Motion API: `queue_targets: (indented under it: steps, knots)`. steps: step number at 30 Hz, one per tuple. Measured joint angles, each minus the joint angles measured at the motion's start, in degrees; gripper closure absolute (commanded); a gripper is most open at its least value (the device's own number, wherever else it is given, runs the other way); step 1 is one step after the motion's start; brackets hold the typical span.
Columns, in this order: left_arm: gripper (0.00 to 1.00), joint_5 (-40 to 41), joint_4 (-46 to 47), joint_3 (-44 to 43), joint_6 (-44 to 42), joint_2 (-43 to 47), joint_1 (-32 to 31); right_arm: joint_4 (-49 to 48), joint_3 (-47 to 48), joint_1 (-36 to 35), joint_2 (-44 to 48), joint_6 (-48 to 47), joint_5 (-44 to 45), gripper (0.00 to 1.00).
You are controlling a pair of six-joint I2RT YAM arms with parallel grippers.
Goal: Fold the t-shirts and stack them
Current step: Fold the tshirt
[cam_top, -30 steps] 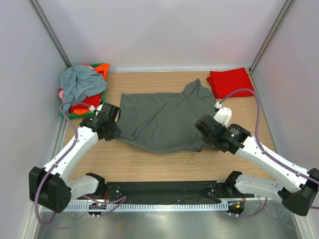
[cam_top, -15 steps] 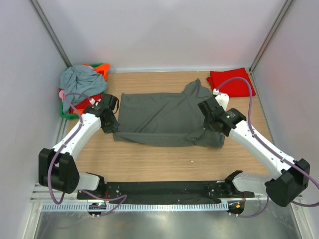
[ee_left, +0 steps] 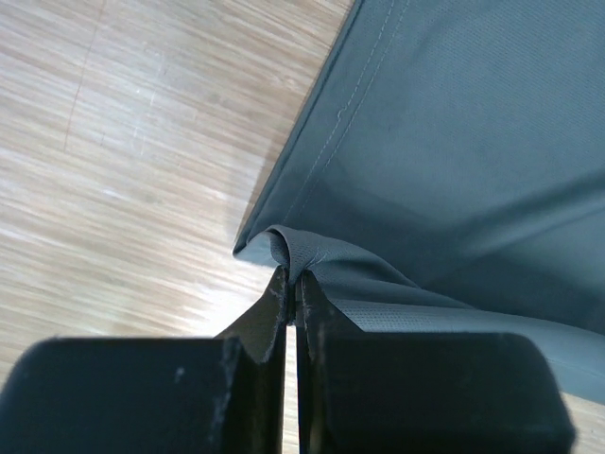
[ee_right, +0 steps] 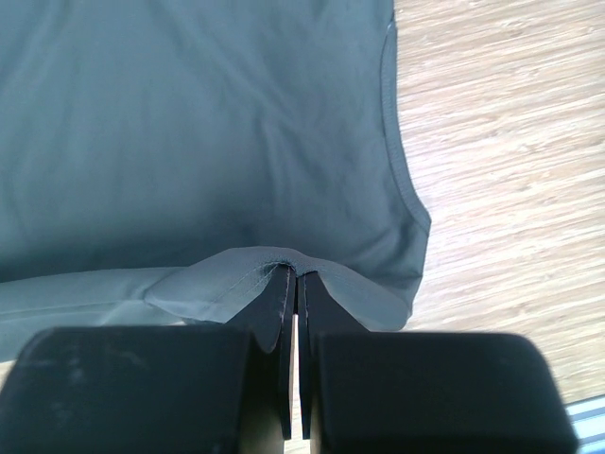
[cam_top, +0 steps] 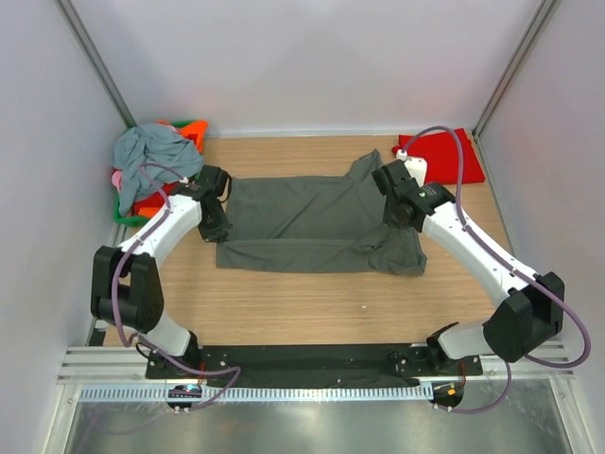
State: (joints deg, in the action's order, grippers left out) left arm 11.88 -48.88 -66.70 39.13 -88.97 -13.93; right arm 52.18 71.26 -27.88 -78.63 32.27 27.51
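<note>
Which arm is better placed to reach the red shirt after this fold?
Right: the right claw, pinching the grey shirt, is beside the red shirt; the left claw holds the opposite side.

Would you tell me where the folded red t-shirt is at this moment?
Top view: the red t-shirt lies in the table's far right corner, just beyond the right tool.

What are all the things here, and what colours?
Grey t-shirt: one, dark grey, half folded, in the middle.
Red t-shirt: one, red, folded, far right corner.
Basket: one, green, far left corner.
Blue-grey t-shirt: one, crumpled on top of the basket.
Other clothes: number unclear, orange, red, pink, under it.
Table: one, light wood.
Arms: two, white and black.
Left end effector: black, shut on the grey t-shirt's left edge.
Right end effector: black, shut on its right edge.
</note>
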Motion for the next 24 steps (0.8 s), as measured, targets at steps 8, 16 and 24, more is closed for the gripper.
queue_targets:
  steps: [8, 16, 24]
  knots:
    - [1.0, -0.5, 0.4, -2.6, -0.8, -6.2, 0.8, -1.8, 1.9, 3.1, -5.1, -2.7, -0.3, 0.99]
    - [0.98, 0.1, 0.5, -8.0, -0.7, -13.4, 0.9, -4.4, 2.9, 5.2, -13.3, -4.2, -1.7, 0.99]
    - [0.41, 1.2, -2.3, -16.1, -1.3, -21.4, 1.2, -3.8, 13.3, 8.8, -24.7, -5.7, -3.4, 0.14]
